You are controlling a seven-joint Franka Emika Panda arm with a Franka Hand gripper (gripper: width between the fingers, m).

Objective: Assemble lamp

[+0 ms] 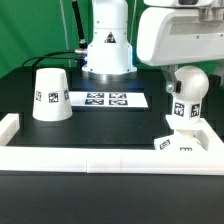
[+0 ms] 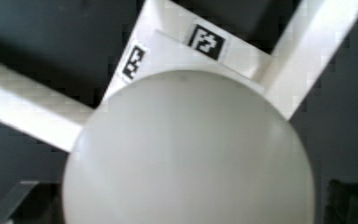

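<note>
Tool (image 1: 187,72) released, jaws spread wide; bulb (image 2: 190,150) directly beneath, standing on base (image 1: 200,136). Risk: uneven closing shoves bulb sideways, tipping its stem.

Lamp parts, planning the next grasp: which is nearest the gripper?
The round bulb, right under the gripper; the shade stands apart at the exterior view's left.

Gripper (image 1: 187,68) downward, jaws wide apart.
</note>
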